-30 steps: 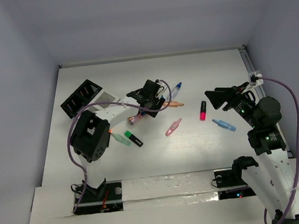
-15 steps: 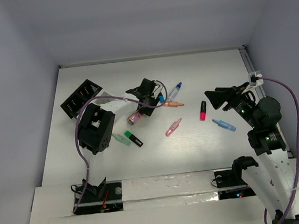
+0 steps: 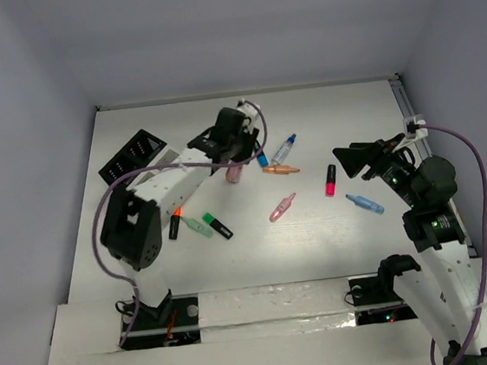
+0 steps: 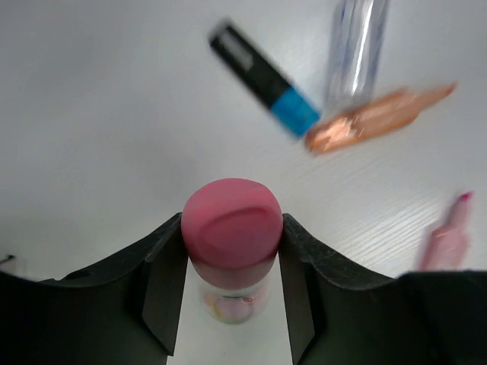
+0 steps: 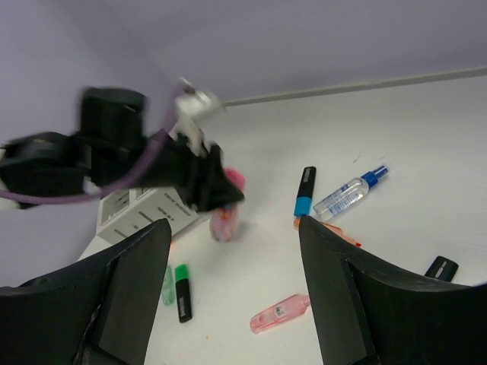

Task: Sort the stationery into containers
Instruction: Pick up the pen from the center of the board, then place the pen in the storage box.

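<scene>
My left gripper (image 4: 232, 274) is closed to a narrow gap on a pink-capped bottle (image 4: 230, 232). The fingers (image 4: 163, 281) press against both sides of the cap. The bottle hangs upright below the jaws with its cap towards the wrist. I cannot tell whether its lower end touches the table (image 4: 99, 152).

Just beyond the gripper a black-and-blue marker (image 4: 264, 89) lies flat. Beside it are a clear bottle with a blue cap (image 3: 284, 149) and an orange marker (image 4: 377, 119), whose blunt end meets the blue end of the black-and-blue one. Off to the gripper's right lies a pale pink marker (image 4: 445, 239). Back along the arm towards its base, a black-and-orange marker (image 3: 175, 225), a mint marker (image 3: 198, 227) and a green marker (image 3: 218, 226) lie close together.

On the far side of the arm from those three sits the black organiser (image 3: 132, 158). The white slatted organiser (image 5: 141, 213) is next to it, largely covered by the arm in the top view.

My right gripper (image 3: 344, 160) is spread wide with nothing in it, raised and facing the left one. A red-pink marker with a black cap (image 3: 330, 180) lies just beside it and a light blue marker (image 3: 364, 204) lies near it.
</scene>
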You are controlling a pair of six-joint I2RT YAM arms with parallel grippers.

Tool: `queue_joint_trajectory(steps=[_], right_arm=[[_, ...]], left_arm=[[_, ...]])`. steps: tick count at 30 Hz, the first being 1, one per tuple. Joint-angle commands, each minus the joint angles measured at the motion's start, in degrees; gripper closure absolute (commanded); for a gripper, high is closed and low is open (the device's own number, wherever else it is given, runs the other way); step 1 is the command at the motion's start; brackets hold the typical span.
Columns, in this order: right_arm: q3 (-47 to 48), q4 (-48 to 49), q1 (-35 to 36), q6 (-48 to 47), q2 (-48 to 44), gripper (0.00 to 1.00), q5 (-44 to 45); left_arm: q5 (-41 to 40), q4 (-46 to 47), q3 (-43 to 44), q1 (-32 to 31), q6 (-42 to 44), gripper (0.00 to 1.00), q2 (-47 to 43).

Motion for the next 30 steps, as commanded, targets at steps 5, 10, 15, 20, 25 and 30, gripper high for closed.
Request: queue_joint_trajectory(steps=[5,10,15,20,25,30], right_arm=[[0.3,1.8,0.3,-0.7,0.7,0.26,0.2],[-0.1,2.8,0.8,-0.1,1.3,0.25,-0.8],[-0.4,3.6,0.9,0.3,1.7,0.25,-1.7],[-0.6,3.8,0.9,0.3,1.8,0.25,-1.7],[-0.6,3.9,0.9,0.3,1.7,0.25,-1.9],[-0.7,4.2,0.9,0.5,2.1,0.25,-2.3]], left_arm=[[-6.2,23.9,-4.4,11.3,-11.8,1.0,-25.7],[-12.0,34.9,-14.3,24.0,-16.6,1.0,-33.2],[-13.0,40.1,-18.0,29.8,-15.9,1.0,-34.0],[-11.4,42.1,-18.8,32.7,-15.2,1.0,-31.8],[-11.5,43.9,-20.2,34.6,-12.0,1.0,-29.6],[-10.3,46.2,-22.4,35.1,-10.4,1.0,-27.1]])
